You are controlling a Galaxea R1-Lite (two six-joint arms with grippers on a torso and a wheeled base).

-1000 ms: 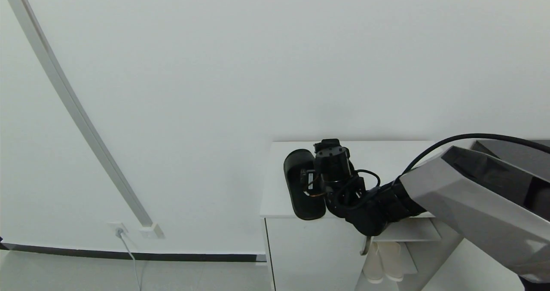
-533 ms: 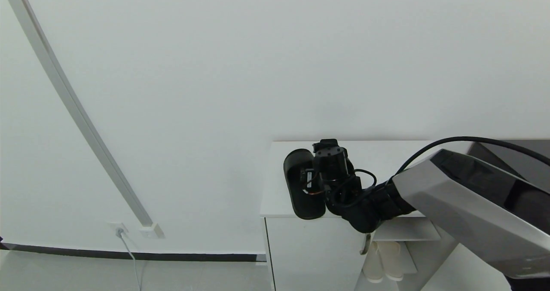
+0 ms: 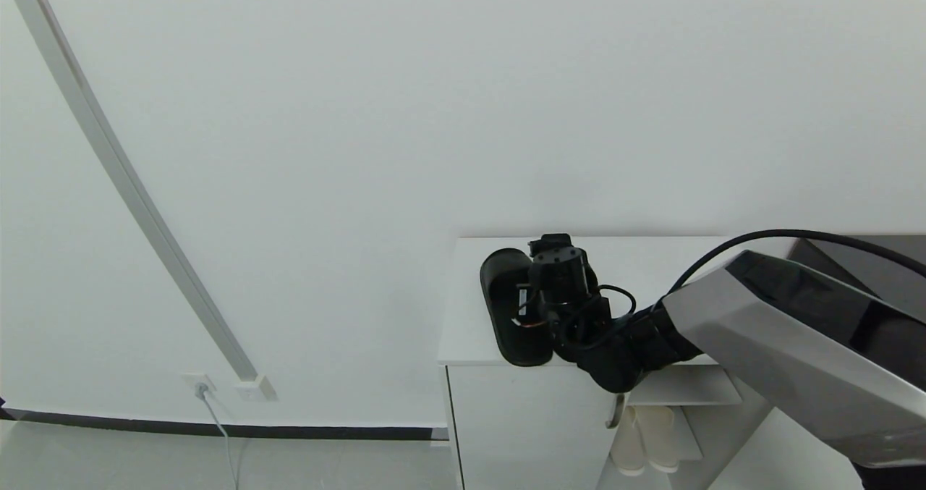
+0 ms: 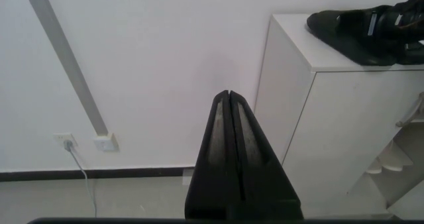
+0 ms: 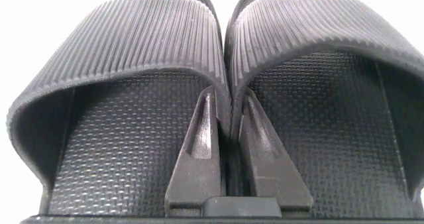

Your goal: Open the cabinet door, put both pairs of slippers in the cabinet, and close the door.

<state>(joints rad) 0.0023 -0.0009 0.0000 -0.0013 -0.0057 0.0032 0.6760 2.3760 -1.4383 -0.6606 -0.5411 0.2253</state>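
Note:
A pair of black slippers (image 3: 506, 309) (image 4: 351, 25) lies side by side on top of the white cabinet (image 3: 521, 417), near its front left corner. My right gripper (image 3: 525, 306) (image 5: 232, 151) is shut on the black slippers (image 5: 152, 71), pinching their two inner strap walls together between its fingers (image 5: 202, 151). A pair of white slippers (image 3: 644, 439) stands on a shelf inside the cabinet's open right half. Left of the cabinet (image 4: 331, 131), facing the wall, my left gripper (image 4: 229, 95) is shut on nothing.
The cabinet's left door with its metal handle (image 3: 615, 410) is closed; an open door panel (image 3: 759, 454) shows at the lower right. A wall socket with a cable (image 3: 199, 387) and a slanted trim strip (image 3: 130, 186) are on the wall left of the cabinet.
My right arm has shifted a little to the left, and the black slippers have edged slightly back from the cabinet's front edge. The left gripper shows no visible change.

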